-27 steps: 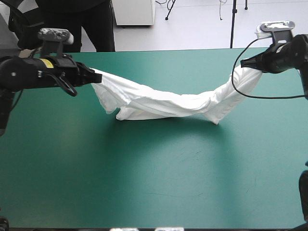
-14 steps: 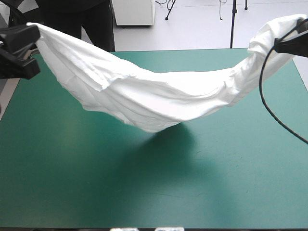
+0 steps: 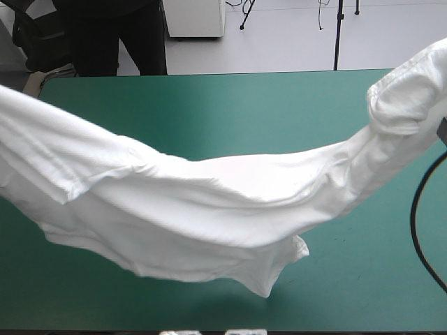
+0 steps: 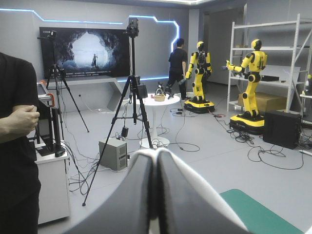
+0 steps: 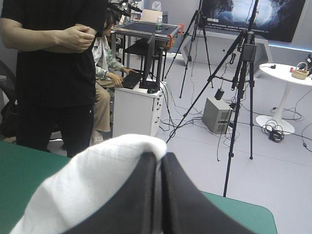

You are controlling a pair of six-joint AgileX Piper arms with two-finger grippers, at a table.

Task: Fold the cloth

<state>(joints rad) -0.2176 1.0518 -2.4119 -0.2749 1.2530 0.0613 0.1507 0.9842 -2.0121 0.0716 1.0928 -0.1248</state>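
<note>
The T-shirt (image 3: 209, 209) is held aloft over the table, stretched as a sagging white band from the left side up to the right. Its lowest tip hangs clear of the teal-green cover (image 3: 230, 112). The left end is clamped by the left gripper (image 4: 156, 155), its fingers pressed into one arch. The right gripper (image 5: 160, 157) is likewise clenched on the cloth, which is bunched over one finger.

The left gripper (image 4: 155, 158) has two broad black fingers (image 4: 132, 195), curved like fins with smooth matte faces. The right gripper (image 5: 160, 160) has the same black pair.
</note>
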